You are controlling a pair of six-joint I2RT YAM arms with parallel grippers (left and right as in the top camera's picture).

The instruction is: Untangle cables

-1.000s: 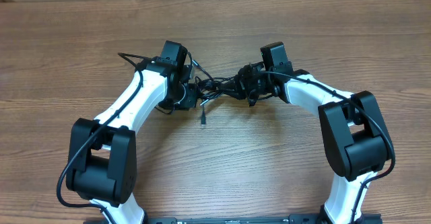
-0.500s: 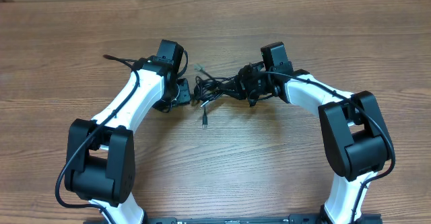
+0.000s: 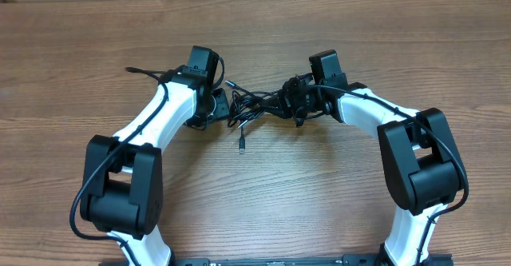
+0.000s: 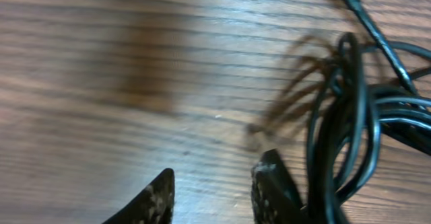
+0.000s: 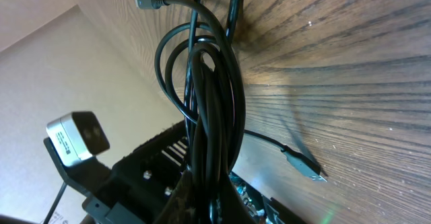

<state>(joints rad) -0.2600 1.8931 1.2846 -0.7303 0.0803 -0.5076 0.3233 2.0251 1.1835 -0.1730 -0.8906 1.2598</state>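
The cables (image 3: 254,106) are a bunch of thin black cords hanging between my two grippers above the wooden table (image 3: 319,186). One plug end (image 3: 241,146) dangles toward the front. My right gripper (image 3: 287,103) is shut on the bundle's right end; in the right wrist view the cables (image 5: 214,83) run down into its fingers (image 5: 215,204). My left gripper (image 3: 225,106) is open just left of the bundle. In the left wrist view only bare wood shows between its fingertips (image 4: 215,178), and the cable loops (image 4: 350,116) lie outside its right finger (image 4: 273,190).
A thicker black wire (image 3: 148,72) runs along the left arm at the back left. In the right wrist view the left arm's wrist camera (image 5: 77,138) faces the bundle, and a silver-tipped plug (image 5: 304,165) hangs beside it.
My left gripper let go of the bundle's left end and opened, drew back to the left, then came slightly back toward the cables. The right gripper kept its hold and place.
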